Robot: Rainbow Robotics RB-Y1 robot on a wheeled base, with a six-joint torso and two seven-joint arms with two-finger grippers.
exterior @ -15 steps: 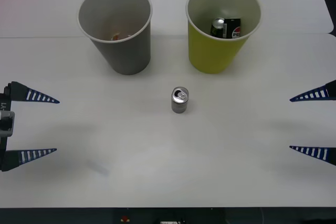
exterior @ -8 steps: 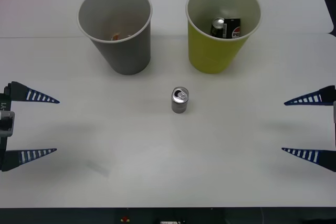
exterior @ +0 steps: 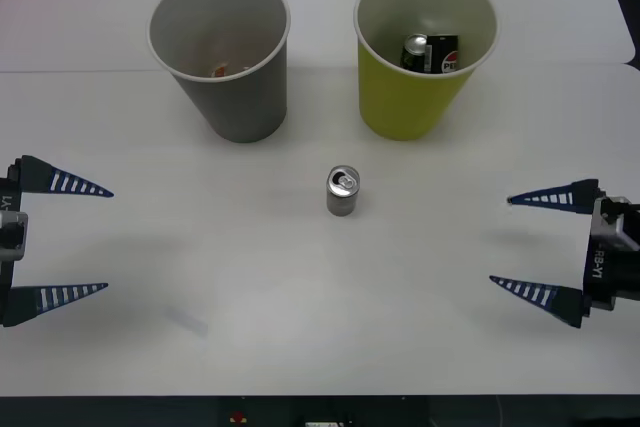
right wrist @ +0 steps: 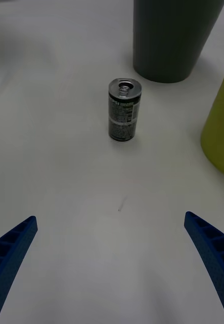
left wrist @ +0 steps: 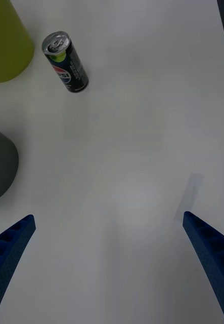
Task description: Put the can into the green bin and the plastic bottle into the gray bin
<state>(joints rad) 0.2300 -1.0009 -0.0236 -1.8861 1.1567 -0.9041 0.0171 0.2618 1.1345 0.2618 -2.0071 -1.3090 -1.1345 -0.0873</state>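
Ahead of my released right end effector (exterior: 532,247) the worktop (exterior: 420,277) lies bare up to the can (exterior: 342,191); the gray bin (exterior: 225,57) and green bin (exterior: 420,57) stand beyond. The can stands upright, long axis vertical, pull-tab up. My left end effector (exterior: 62,239) waits spread.

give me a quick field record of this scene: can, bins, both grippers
can: the can stands upright on the table, in front of and between the two bins, untouched
green bin: the green bin is upright, two cans already lying inside
gray bin: the gray bin is upright, something small at its bottom
left gripper: left gripper, jaws open, at the table's left edge
right gripper: right gripper, jaws open, facing the can
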